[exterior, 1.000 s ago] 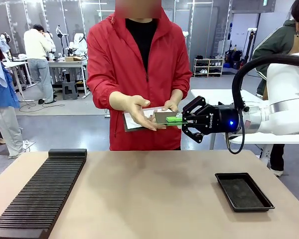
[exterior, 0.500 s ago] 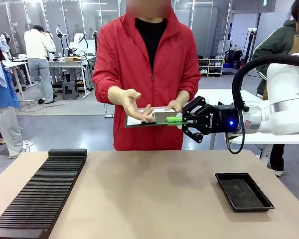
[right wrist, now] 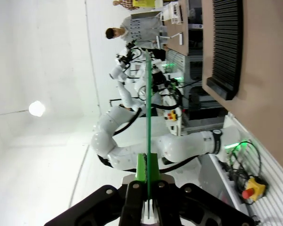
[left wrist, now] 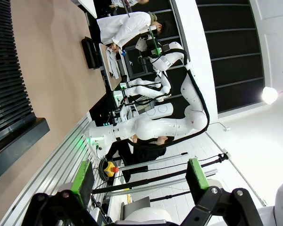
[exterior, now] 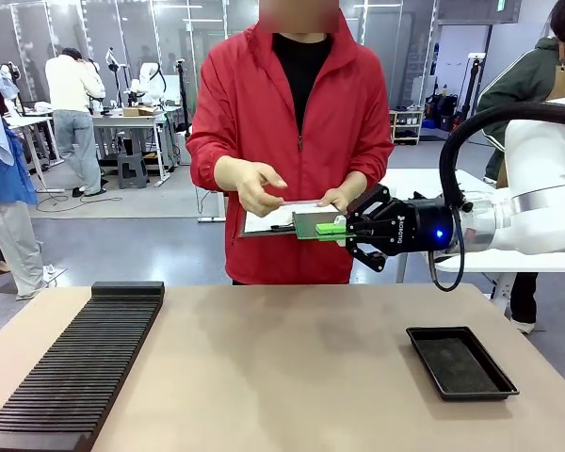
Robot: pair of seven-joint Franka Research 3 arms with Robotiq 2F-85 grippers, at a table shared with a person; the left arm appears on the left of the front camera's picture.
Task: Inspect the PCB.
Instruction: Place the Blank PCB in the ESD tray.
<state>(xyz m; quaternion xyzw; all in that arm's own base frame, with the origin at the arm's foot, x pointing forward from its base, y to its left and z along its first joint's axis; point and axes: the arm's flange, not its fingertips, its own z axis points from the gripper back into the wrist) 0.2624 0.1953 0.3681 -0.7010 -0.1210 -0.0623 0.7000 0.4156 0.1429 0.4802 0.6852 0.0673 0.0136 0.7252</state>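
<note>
One tan table (exterior: 282,377); ribbed black rack (exterior: 75,367) left, shallow black tray (exterior: 460,363) right. Left gripper (left wrist: 139,175): jaws spread wide. Right gripper (exterior: 348,228): clamped on PCB (exterior: 313,224) at green-block edge, raised above table, just beside person's clipboard (exterior: 268,218).

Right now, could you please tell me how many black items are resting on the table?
2. A long ribbed black rack lies along the left of the table; a shallow black tray sits at its right. The near edge is cut off, so more may be hidden.
</note>
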